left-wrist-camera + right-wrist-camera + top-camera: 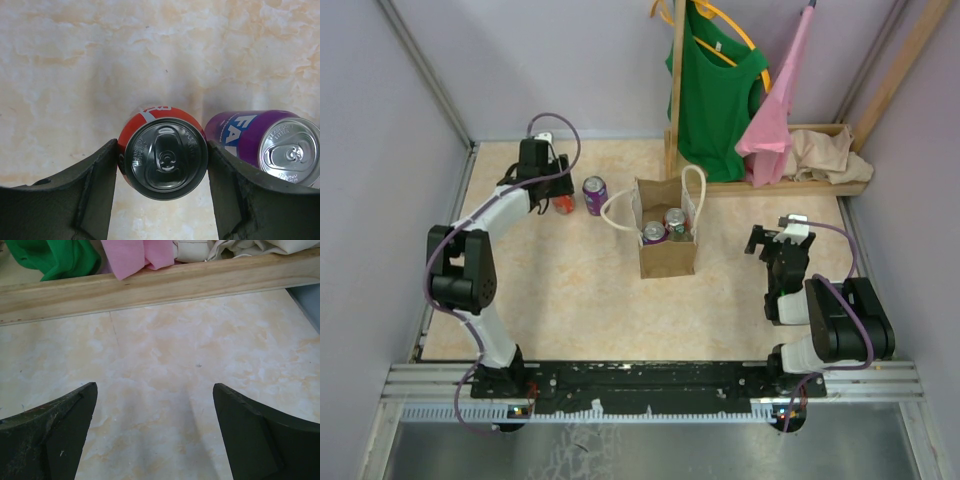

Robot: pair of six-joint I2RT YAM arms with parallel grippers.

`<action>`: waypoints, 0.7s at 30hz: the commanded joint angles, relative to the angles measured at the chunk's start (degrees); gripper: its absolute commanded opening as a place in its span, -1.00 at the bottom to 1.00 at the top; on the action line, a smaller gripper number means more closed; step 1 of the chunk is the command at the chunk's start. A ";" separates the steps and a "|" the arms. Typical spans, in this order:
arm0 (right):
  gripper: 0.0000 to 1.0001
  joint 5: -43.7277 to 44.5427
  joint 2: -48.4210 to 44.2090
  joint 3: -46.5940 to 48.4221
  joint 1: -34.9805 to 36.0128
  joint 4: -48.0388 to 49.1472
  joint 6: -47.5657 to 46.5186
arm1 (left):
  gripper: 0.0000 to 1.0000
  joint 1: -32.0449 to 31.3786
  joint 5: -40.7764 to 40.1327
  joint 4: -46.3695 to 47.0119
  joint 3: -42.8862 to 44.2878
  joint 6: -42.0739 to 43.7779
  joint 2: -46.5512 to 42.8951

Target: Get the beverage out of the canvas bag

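Note:
The tan canvas bag [667, 255] stands upright mid-table with white looped handles. Two cans [654, 233] [675, 222] stand inside it. My left gripper [557, 198] [162, 192] is at the far left, shut on an upright red can [165, 156], a finger pressing each side. The red can [564, 205] is mostly hidden under the gripper in the top view. A purple can [595, 195] [270, 145] stands just to its right on the table. My right gripper [770, 242] [155, 432] is open and empty, low over bare table to the right of the bag.
A wooden rack [675, 90] at the back holds a green shirt [715, 95] and a pink cloth [775, 125]. A beige cloth heap [825, 155] lies on its base rail [160, 285]. Grey walls close in both sides.

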 commanded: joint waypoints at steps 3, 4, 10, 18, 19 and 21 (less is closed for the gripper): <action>0.98 0.15 0.04 1.18 -0.09 2.91 0.09 | -1.00 0.31 2.14 3.37 3.66 -2.13 0.43; 0.98 0.13 0.03 1.16 -0.09 2.91 0.04 | -1.00 0.31 1.99 3.15 3.64 -2.07 0.50; 0.98 0.17 0.03 1.13 -0.09 2.91 0.09 | -0.89 0.31 2.65 1.44 3.51 -2.83 0.86; 0.98 0.17 0.03 1.18 -0.09 2.91 0.09 | 0.04 0.31 4.53 -1.49 4.41 -2.90 1.85; 0.98 0.17 0.03 1.18 -0.09 2.91 0.05 | 0.16 0.31 4.15 -1.91 4.55 -2.84 1.85; 0.98 0.22 0.03 1.18 -0.10 2.91 0.09 | 0.40 0.31 3.45 -2.46 4.73 -2.33 1.66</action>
